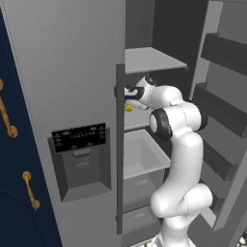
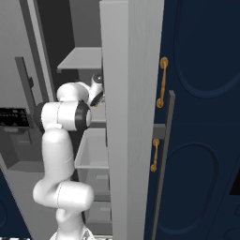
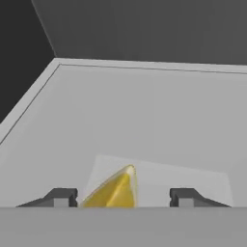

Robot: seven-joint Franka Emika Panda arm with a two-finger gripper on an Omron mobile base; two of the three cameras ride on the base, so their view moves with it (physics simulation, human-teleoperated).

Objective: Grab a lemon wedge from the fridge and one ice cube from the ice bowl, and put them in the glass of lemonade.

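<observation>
- Between the two dark fingertips (image 3: 64, 197) at the bottom of the hand view lies the lemon wedge (image 3: 114, 190), its pointed end up; it sits closer to the left tip, with a gap showing on the right side, so the jaws stand apart around it and I cannot tell whether either tip touches it.
- Nearest in the left base view, the white arm (image 1: 181, 169) rises from the lower right, bends at a dark elbow joint, and reaches leftward into the open fridge (image 1: 72, 96), with the gripper (image 1: 129, 100) at the level of the middle shelf (image 1: 137, 120).
- Just below the hand in that view a spot of yellow shows on the shelf, right behind the edge of the closed left door.
- Seen from the right base view, the arm climbs from the lower left and the hand (image 2: 96, 91) passes behind the edge of the open right door (image 2: 126, 117), which hides the tips.
- Under the shelf sits a pale open drawer (image 1: 144, 157); above it is another grey shelf (image 1: 152, 60).
- On the closed door is the black dispenser panel (image 1: 78, 136).
- Navy cabinets with brass handles (image 1: 30, 190) flank the fridge on both sides.
- Beyond the wedge, the hand view shows bare grey shelf running to the dark back wall (image 3: 144, 29).
</observation>
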